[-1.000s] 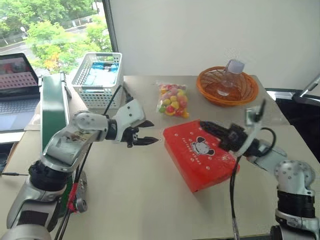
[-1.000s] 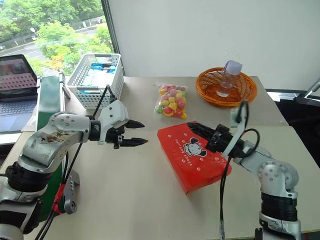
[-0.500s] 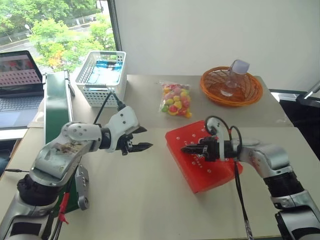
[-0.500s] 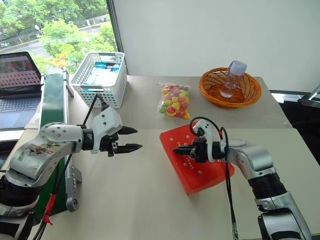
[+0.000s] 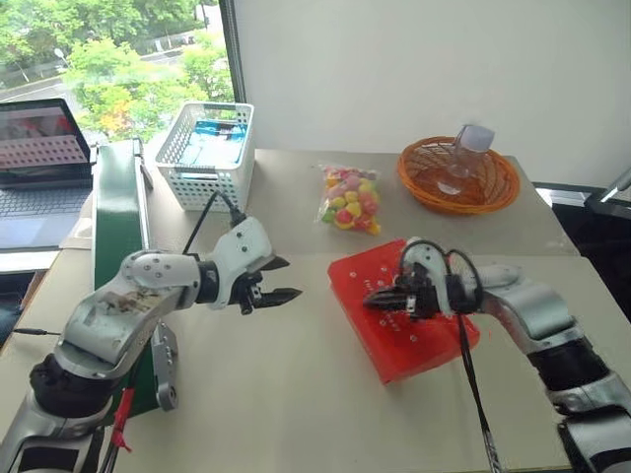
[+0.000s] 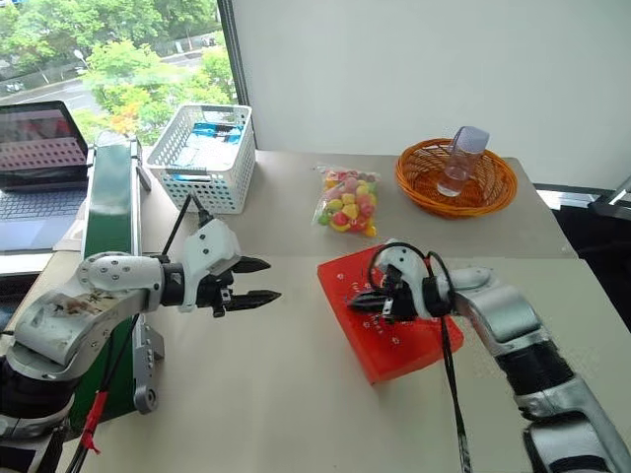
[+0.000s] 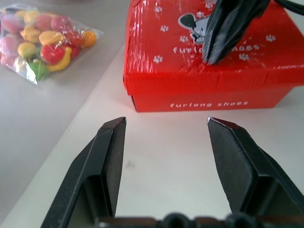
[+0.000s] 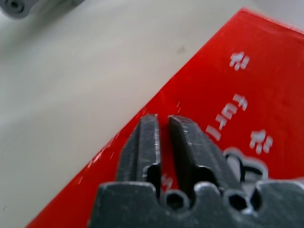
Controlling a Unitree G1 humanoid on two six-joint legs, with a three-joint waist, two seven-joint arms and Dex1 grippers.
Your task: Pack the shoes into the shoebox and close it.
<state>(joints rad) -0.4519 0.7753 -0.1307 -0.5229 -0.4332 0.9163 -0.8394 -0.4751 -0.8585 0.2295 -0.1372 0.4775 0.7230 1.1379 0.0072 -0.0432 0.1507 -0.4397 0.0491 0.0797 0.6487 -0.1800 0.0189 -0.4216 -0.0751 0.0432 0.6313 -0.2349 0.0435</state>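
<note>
Under right claw [image 5: 380, 299]: closed shoebox [image 5: 394, 340]

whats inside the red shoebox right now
Nothing inside shows: the shoebox lies closed on the table, its lid down. The right gripper hovers over the lid. The closed lid hides whether the shoes are inside.

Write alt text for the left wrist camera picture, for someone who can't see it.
A closed red shoebox with a cartoon mouse on its lid sits on a pale table, seen between the spread black fingers of the left tool. The right tool comes down onto the lid near its front edge. A clear bag of colourful toy fruits and vegetables lies beside the box, apart from it.
</note>
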